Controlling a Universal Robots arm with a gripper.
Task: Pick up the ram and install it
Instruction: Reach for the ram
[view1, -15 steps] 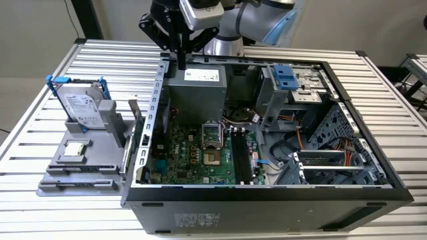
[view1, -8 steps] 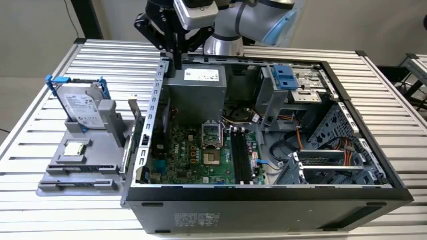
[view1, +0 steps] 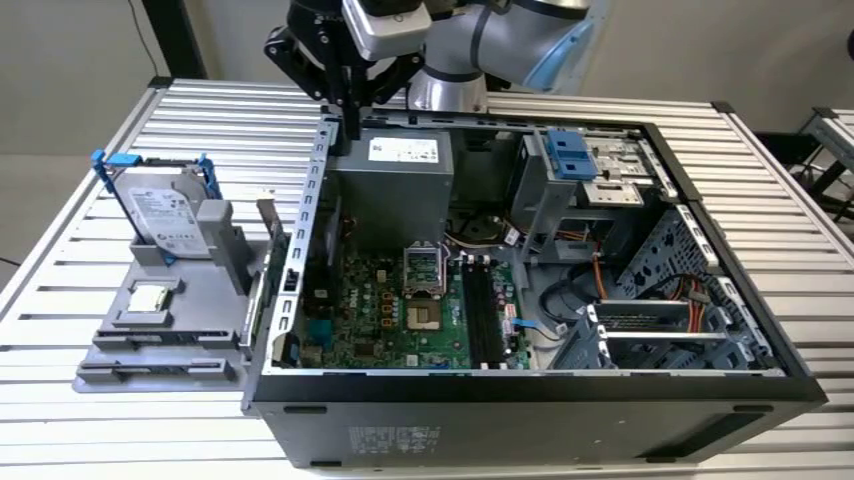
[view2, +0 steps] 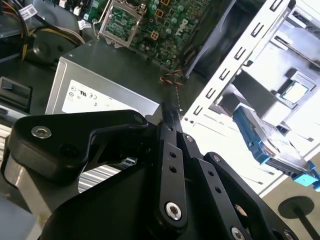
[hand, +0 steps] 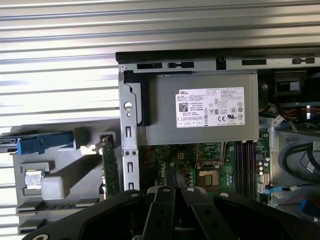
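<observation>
The gripper (view1: 350, 130) hangs over the rear corner of the open case (view1: 747, 375), above the power supply (view1: 394, 185), its fingers (hand: 170, 182) pressed together with nothing between them. An expansion card stands on edge in the grey holder (view1: 160, 345) just beside the case's wall on the exterior view's left, apart from the gripper. A hard drive (view1: 167, 215) stands upright in the same holder.

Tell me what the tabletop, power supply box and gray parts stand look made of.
Tabletop: metal, likely aluminium, going by bright ribbed slats. Power supply box: bare sheet metal, dull gray with folded edges. Gray parts stand: probably plastic, matte and uniformly gray; moulded or printed, cannot tell.
</observation>
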